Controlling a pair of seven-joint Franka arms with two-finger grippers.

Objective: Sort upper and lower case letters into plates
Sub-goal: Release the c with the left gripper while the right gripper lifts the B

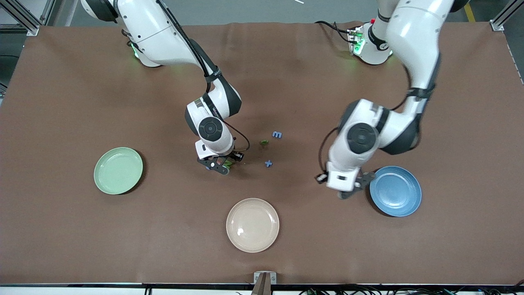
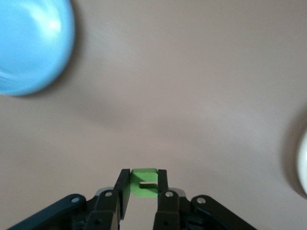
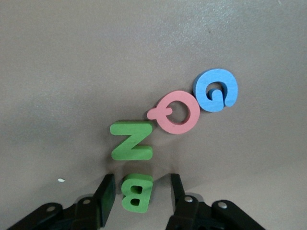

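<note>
Right gripper [image 1: 221, 166], front view: low over the table mid-way btwn the mint green plate [image 1: 118, 170] and the loose letters, w/ the cream plate [image 1: 252, 225] nearer the cam. My wrist hides whatever is under the fingers. The left gripper [image 1: 353, 189] is just beside the blue plate [image 1: 395, 191], not yet over it. A blue m [image 1: 277, 134], a small green letter [image 1: 264, 142] and a blue x [image 1: 268, 163] lie apart in the middle of the table.

Left wrist view: this one shows what the front cam can't. The jaws are nearly shut, pinching a green piece [image 2: 144, 179] at the very tips. I can't tell which letter it is. Risk: the grip is so near the tips that the piece could slip or twist out. If I let go now it lands on bare cloth, since the blue plate is off to one side.

Right wrist view: only here do I see a green B [image 3: 137, 191] btwn my fingers, which stand apart w/ a gap each side, nothing held. A green N [image 3: 132, 146] lies just beside the B, w/ a pink Q [image 3: 178, 112] and a blue G [image 3: 216, 90] touching each other near it. Risk: the B sits skewed, so a squeeze may spin it or shove it into the N. Also, all four are caps, so the wrong plate spoils the sort.
</note>
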